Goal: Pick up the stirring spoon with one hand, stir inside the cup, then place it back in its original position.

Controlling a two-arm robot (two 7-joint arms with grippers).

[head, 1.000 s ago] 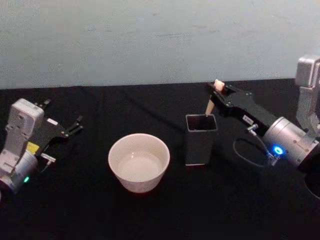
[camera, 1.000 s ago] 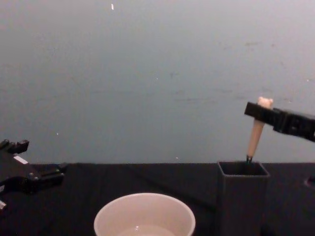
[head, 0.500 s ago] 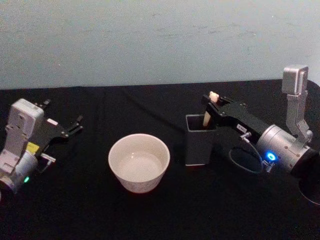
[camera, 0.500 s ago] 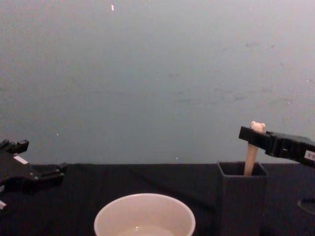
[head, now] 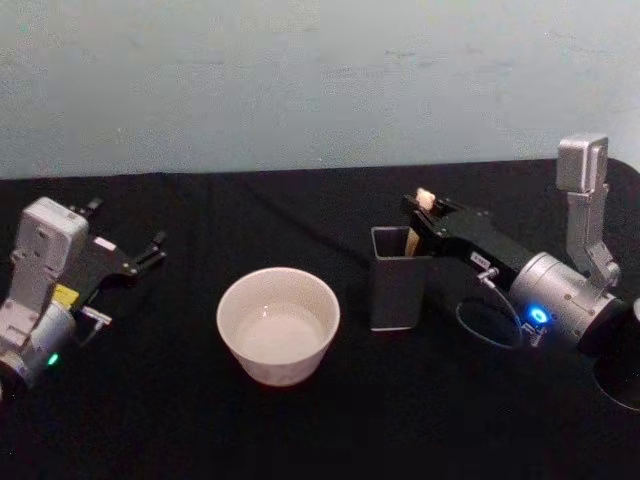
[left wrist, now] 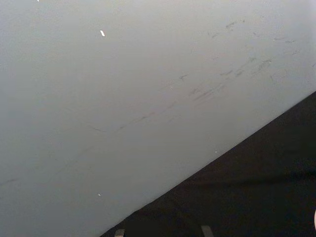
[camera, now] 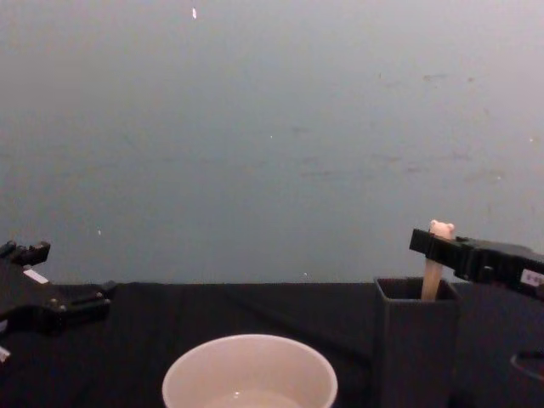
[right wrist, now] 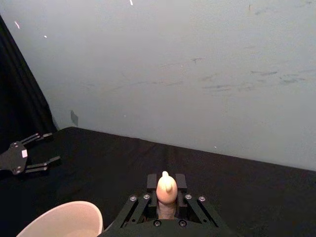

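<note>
Cream cup (plain inside and out), dark grey holder, beige-handled stirring spoon, black table; pale grey-blue wall

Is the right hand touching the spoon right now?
Touching. The right wrist view shows the right hand clamped on both sides of the spoon handle, below its bear head.

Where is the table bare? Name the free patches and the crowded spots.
Free: the table in front of the cup; the stretch between the left gripper and the cup; the back strip by the wall. Crowded: the holder, where the right gripper grips the stirring spoon.
</note>
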